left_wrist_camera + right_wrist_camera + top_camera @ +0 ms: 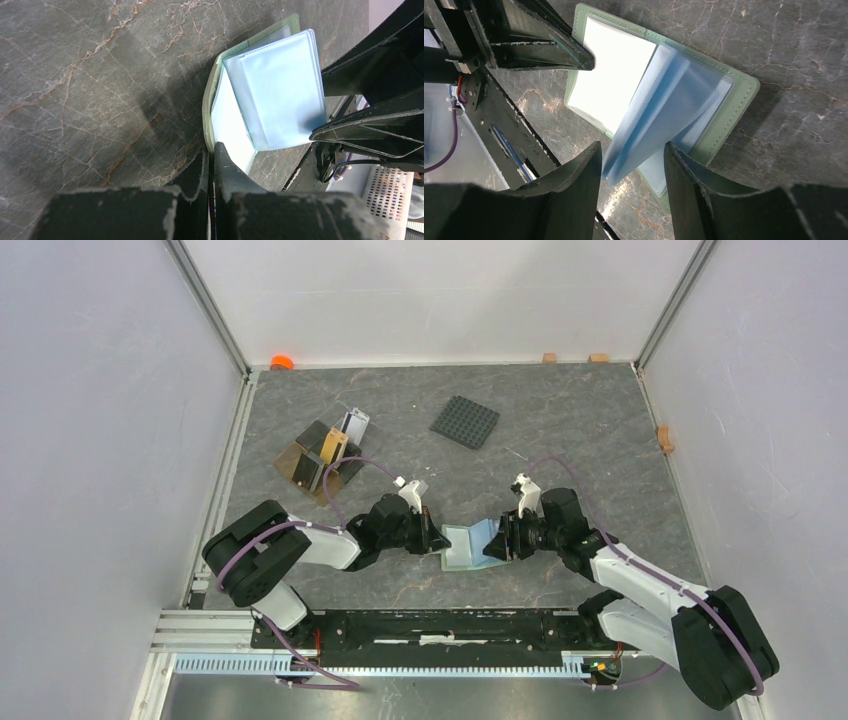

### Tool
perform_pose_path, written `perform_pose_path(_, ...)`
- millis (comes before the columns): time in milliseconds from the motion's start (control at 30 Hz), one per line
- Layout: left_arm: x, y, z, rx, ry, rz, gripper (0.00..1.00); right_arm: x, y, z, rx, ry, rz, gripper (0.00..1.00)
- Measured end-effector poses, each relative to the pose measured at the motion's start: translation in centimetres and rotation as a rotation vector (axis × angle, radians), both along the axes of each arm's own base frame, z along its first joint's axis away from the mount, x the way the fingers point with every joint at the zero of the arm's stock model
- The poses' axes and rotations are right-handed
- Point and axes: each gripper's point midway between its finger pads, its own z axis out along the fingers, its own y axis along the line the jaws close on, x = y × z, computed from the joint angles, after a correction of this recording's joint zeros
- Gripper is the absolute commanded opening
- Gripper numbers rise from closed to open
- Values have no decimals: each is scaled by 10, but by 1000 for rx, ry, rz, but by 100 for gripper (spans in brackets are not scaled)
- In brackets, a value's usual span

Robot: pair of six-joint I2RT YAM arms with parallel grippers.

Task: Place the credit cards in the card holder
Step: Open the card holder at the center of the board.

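The card holder (465, 546) lies open on the grey table between both grippers, sage-green outside with pale blue clear leaves (659, 110) standing up from its spine. My left gripper (212, 150) is shut on the edge of its green cover (207, 115). My right gripper (633, 147) is open, its fingers on either side of the raised blue leaves with gaps still showing. In the top view the left gripper (438, 538) and right gripper (498, 543) face each other across the holder. The credit cards (335, 445) stand on edge in a brown tray at the back left.
The brown tray (295, 462) sits behind my left arm. A black studded plate (465, 421) lies at the back centre. An orange piece (282, 362) and small wooden blocks (549, 357) line the far wall, with another block (665, 438) by the right wall.
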Motion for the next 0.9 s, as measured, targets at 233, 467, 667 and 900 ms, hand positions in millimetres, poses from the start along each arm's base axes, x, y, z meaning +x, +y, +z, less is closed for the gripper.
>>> perform_pose_path(233,-1,0,-1,0,5,-6,2,-1,5,3,45,3,5,50)
perform_pose_path(467,-1,0,-3,3,8,-6,2,-1,8,9,68,-4,5,50)
perform_pose_path(667,-1,0,-4,4,9,-6,2,1,9,16,85,-29,4,45)
perform_pose_path(900,-1,0,-4,3,8,-6,2,1,9,17,87,-32,3,34)
